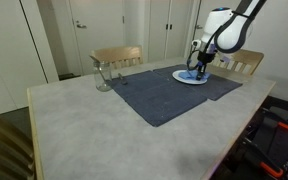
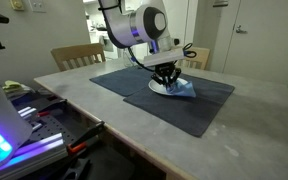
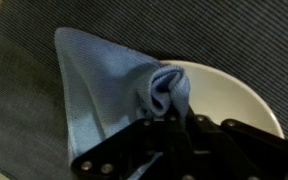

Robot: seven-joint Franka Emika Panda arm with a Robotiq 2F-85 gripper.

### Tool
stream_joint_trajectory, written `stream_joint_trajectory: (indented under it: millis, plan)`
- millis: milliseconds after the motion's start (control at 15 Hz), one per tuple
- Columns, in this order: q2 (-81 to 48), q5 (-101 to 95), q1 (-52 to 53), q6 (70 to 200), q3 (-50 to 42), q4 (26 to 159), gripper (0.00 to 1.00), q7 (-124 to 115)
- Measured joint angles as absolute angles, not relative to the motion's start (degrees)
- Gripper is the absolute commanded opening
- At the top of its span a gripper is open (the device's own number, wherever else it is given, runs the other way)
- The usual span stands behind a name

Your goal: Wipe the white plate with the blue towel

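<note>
A white plate (image 1: 191,78) lies on a dark blue mat (image 1: 164,95) on the table; it also shows in an exterior view (image 2: 162,89) and in the wrist view (image 3: 234,95). A light blue towel (image 3: 104,80) lies partly on the plate and partly on the mat; it shows in both exterior views (image 1: 191,75) (image 2: 182,90). My gripper (image 3: 174,118) is shut on a bunched fold of the towel and presses it down at the plate's edge. It shows in both exterior views (image 1: 201,66) (image 2: 165,78).
A glass jar (image 1: 103,75) stands at the mat's far corner. Wooden chairs (image 1: 117,56) (image 1: 246,62) stand at the table's far side. The grey table (image 1: 94,120) extends wide beside the mat. Equipment with lights (image 2: 14,130) sits by the table's edge.
</note>
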State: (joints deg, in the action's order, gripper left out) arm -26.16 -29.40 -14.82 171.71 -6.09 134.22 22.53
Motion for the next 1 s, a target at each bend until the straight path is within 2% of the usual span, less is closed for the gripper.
stream_joint_trajectory:
  millis: [400,600,733,1000]
  plan:
    - [-25.4,-4.0,-33.5,167.0,16.1,135.4,0.02,40.5]
    - [-26.1,7.1,-40.3,163.9,23.9,135.2,0.02,48.1]
    - [-26.5,12.2,-42.6,162.1,26.4,135.0,0.02,51.7]
    - [-26.5,13.9,-41.7,163.9,25.4,134.9,0.02,54.4]
